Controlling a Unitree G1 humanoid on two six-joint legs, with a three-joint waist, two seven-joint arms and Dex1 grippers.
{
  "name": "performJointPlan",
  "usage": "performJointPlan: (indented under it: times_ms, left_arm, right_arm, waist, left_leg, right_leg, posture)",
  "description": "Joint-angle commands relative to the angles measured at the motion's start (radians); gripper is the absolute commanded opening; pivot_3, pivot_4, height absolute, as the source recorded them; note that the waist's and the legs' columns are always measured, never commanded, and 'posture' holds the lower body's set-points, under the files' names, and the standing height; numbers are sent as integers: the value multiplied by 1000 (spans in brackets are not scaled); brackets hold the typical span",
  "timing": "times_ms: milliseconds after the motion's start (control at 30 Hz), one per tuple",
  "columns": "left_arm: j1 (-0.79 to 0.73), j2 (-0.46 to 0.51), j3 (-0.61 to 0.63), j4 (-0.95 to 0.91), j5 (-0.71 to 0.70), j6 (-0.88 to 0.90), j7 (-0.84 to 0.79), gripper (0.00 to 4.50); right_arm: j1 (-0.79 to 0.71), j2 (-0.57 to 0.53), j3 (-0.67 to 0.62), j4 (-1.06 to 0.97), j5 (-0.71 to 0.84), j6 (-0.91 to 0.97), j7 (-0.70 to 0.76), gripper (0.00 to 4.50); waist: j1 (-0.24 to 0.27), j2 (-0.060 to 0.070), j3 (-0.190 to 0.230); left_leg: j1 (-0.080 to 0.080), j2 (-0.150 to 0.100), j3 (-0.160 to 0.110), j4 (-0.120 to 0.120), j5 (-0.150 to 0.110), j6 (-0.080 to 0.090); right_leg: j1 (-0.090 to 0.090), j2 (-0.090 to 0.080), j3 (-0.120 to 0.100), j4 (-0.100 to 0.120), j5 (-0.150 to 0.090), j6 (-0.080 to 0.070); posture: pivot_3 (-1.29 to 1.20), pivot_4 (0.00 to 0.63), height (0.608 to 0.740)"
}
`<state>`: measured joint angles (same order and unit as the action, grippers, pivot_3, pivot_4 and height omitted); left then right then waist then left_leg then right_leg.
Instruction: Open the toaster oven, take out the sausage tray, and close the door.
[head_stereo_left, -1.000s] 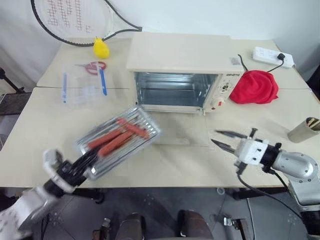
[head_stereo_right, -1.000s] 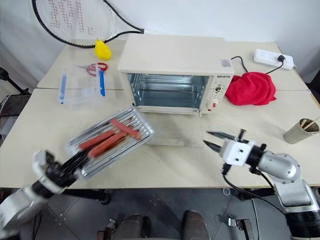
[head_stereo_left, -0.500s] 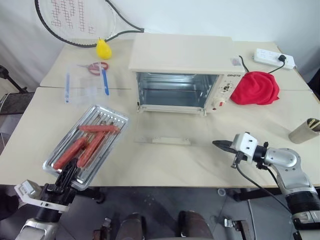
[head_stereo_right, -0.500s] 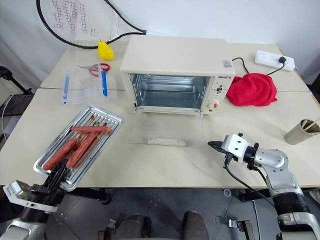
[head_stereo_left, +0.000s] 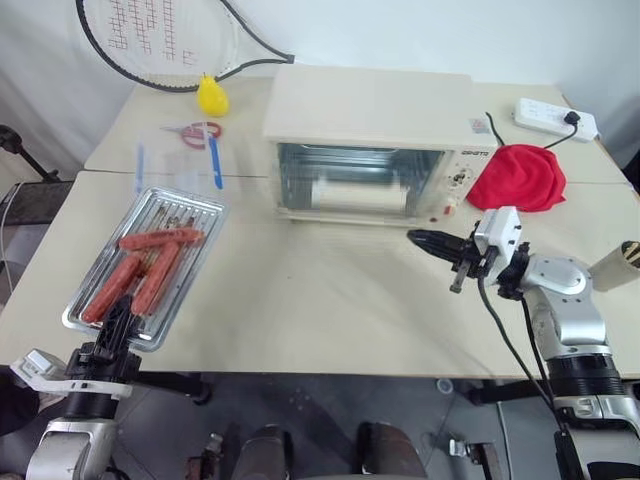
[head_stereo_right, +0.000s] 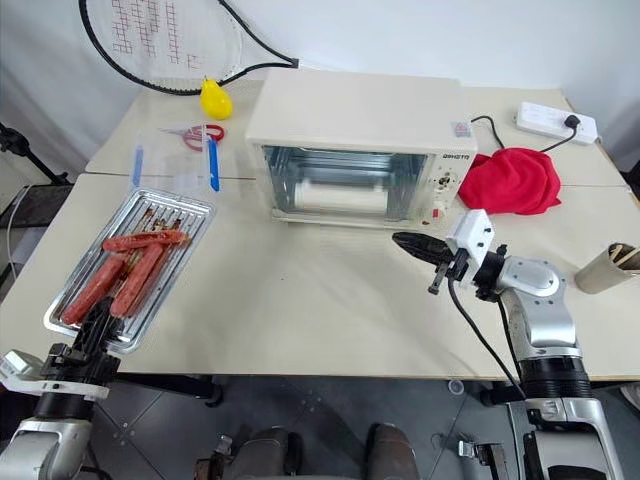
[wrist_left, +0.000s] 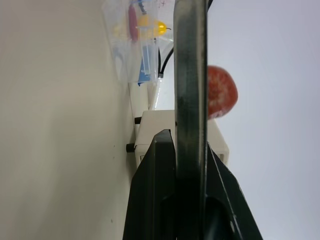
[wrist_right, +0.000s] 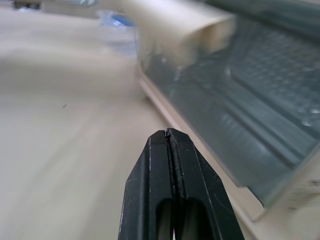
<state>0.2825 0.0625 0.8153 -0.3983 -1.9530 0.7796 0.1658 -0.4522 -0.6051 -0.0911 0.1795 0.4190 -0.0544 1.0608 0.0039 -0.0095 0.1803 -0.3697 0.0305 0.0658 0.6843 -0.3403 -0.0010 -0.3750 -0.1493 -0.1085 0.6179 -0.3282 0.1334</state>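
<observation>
My left gripper (head_stereo_left: 118, 312) is clamped on the near rim of the tray (head_stereo_left: 145, 262), which sits at the table's left front edge. In the tray, on its wire rack, lie sausages (head_stereo_left: 140, 268), reddish-brown; I count three. The left wrist view shows the tray's edge (wrist_left: 190, 90) pinched between the black fingers (wrist_left: 155, 200).

The oven (head_stereo_right: 355, 145) stands at mid-table. Its door (head_stereo_right: 345, 193) looks nearly upright against the front, the cream handle (head_stereo_right: 342, 197) smeared by blur, so I can't tell if it is fully shut. My right gripper (head_stereo_right: 397, 240) is pressed closed and empty, pointing level at the door's lower right corner, just in front of it; whether it touches I can't tell.

The cream table (head_stereo_left: 330, 320) also holds a clear bag (head_stereo_left: 175, 165) behind the tray, red scissors (head_stereo_left: 196, 130) beside it, a yellow pear-shaped thing (head_stereo_left: 211, 97), a racket (head_stereo_left: 160, 40) leaning on the white wall, a red cloth (head_stereo_left: 525, 178) right of the oven, a power strip (head_stereo_left: 555, 118) and a cup (head_stereo_right: 608, 268) cut off at the right edge.
</observation>
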Motion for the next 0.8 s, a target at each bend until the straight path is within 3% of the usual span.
performJointPlan:
  times_ms: [33, 167, 367, 533, 800]
  left_arm:
    - [2, 18, 14, -34, -19, 17, -15, 0]
    - [22, 61, -12, -29, -19, 71, -61, 0]
    - [22, 187, -67, -2, -19, 153, -109, 0]
    - [-70, 377, -166, 109, -19, 280, -158, 0]
    - [-378, 527, -368, 405, -19, 466, -156, 0]
  right_arm:
    - [-69, -8, -70, -81, 71, 80, -63, 35]
    - [-88, -12, -95, -147, 123, 160, -80, 35]
    - [41, -86, -154, -291, 244, 305, -13, 35]
    - [306, -183, -247, -406, 218, 274, 63, 1500]
    - [627, -193, -439, -528, 215, 263, 63, 4109]
  waist:
    - [-2, 0, 0]
    - [-4, 0, 0]
    - [12, 0, 0]
    - [35, 0, 0]
    - [19, 2, -1]
  left_leg:
    - [0, 0, 0, 0, 0, 0]
    - [0, 1, 0, 0, 0, 0]
    - [-1, 0, 0, -1, -1, 1]
    - [-1, -1, -1, -1, -2, 2]
    - [1, -1, 1, -1, -1, 1]
  right_leg:
    - [0, 0, 0, 0, 0, 0]
    - [0, 1, 0, 1, 0, 0]
    - [0, 0, 1, -2, 0, 0]
    - [1, 1, 1, -5, 0, 0]
    - [0, 1, 4, -1, 0, 1]
  posture:
    - [0, 150, 740]
    - [0, 150, 740]
    - [0, 150, 740]
    - [0, 150, 740]
    - [0, 150, 740]
